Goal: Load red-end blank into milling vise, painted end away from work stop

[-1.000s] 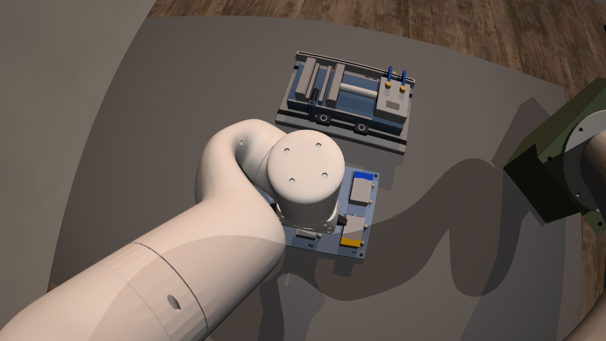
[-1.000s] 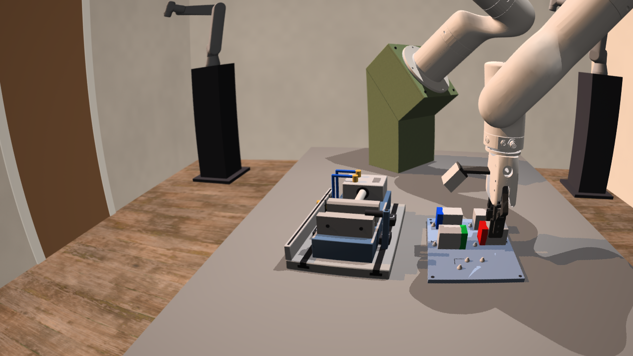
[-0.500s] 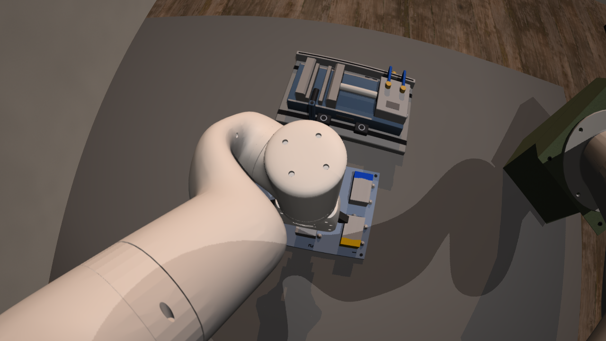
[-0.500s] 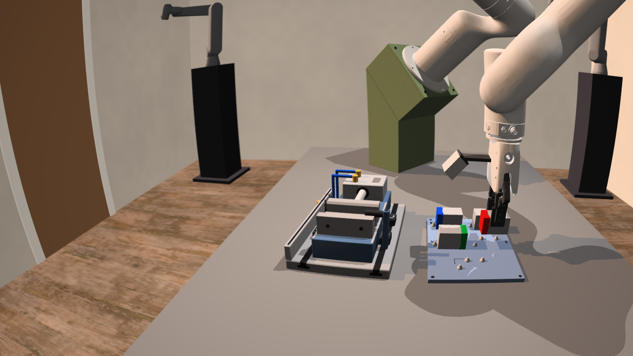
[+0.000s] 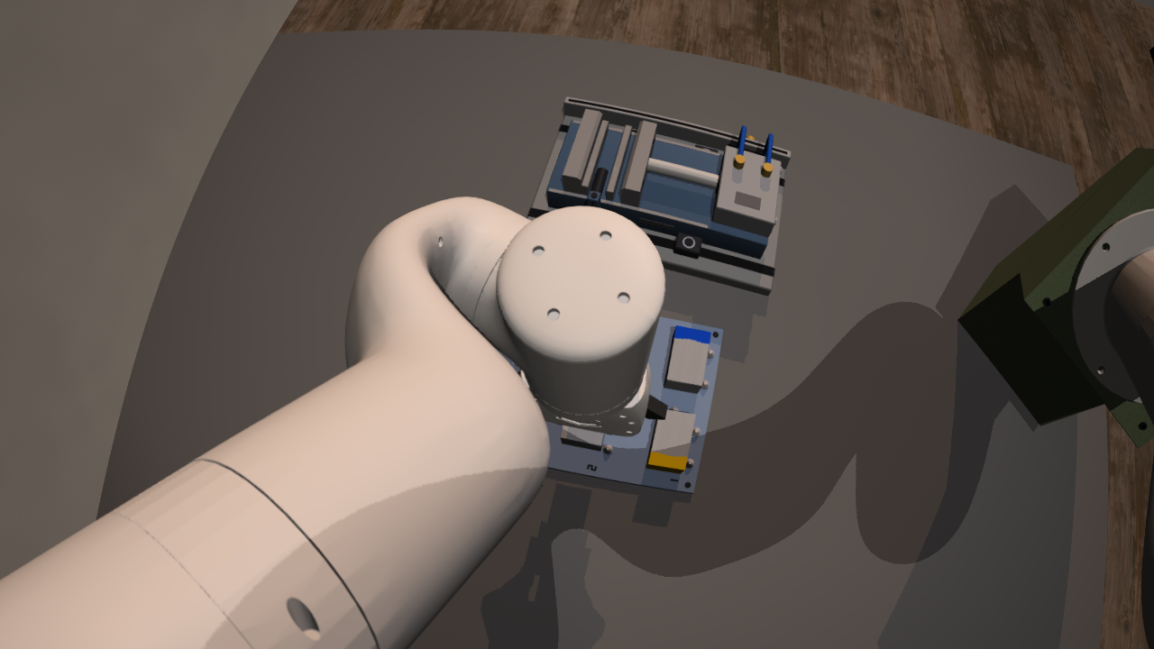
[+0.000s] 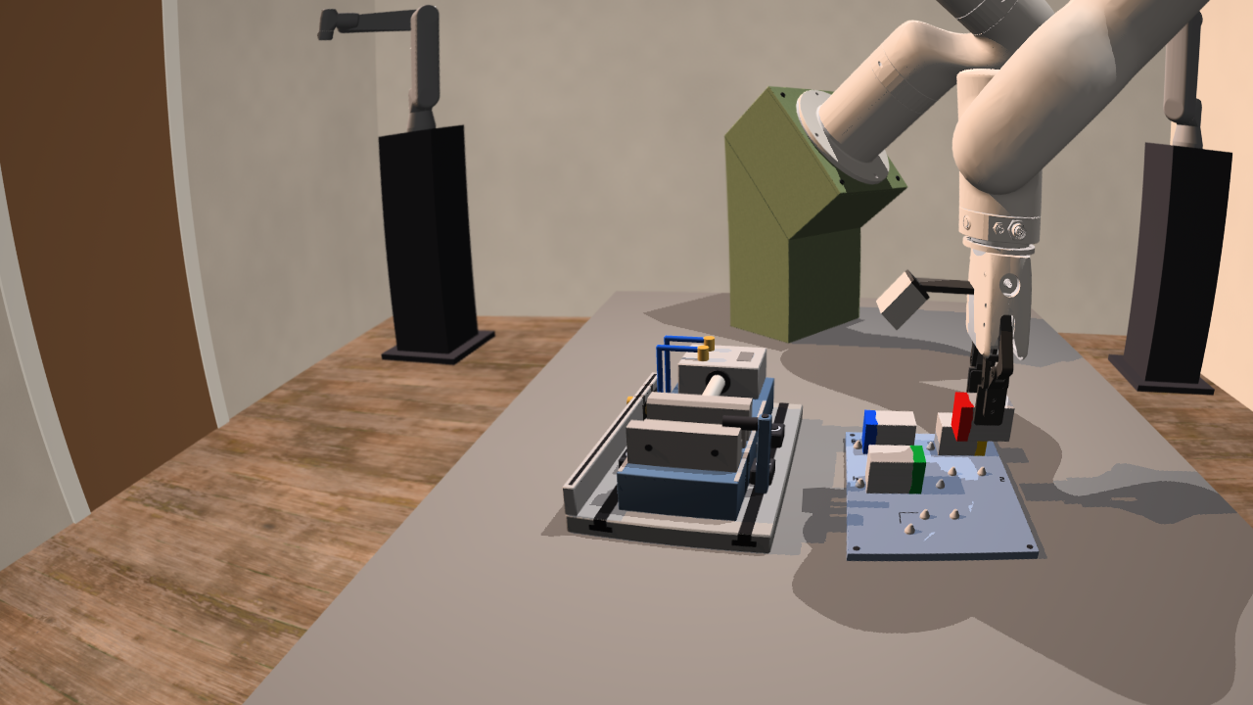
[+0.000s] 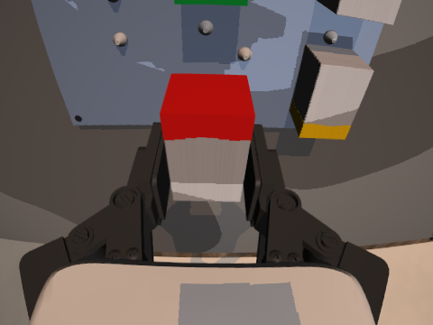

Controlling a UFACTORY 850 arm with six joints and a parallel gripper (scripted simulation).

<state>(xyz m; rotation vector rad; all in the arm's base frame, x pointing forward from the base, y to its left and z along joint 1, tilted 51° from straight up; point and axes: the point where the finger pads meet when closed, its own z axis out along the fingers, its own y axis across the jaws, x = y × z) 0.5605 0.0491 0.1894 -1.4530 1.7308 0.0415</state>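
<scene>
My gripper (image 6: 990, 401) (image 7: 207, 143) is shut on the grey body of the red-ended blank (image 6: 961, 414) (image 7: 207, 107) and holds it level, a little above the far right part of the blue-grey infeed plate (image 5: 621, 470) (image 6: 946, 537) (image 7: 96, 87). In the top view the wrist hides the gripper. The vise (image 5: 645, 173) (image 6: 683, 455) stands left of the plate with nothing between its jaws. Its fixed jaw (image 5: 582, 149) (image 6: 683, 446) is at the end away from the hoses. The black work stop rod (image 5: 599, 181) (image 6: 744, 423) sits at the end next to the plate.
Three other blanks lie on the plate: blue-ended (image 5: 690, 359) (image 6: 892, 428), green-ended (image 6: 892, 469), yellow-ended (image 5: 671, 435) (image 7: 334, 97). Small locating pins (image 6: 910, 528) stud the plate. The olive arm pedestal (image 6: 788, 236) stands behind.
</scene>
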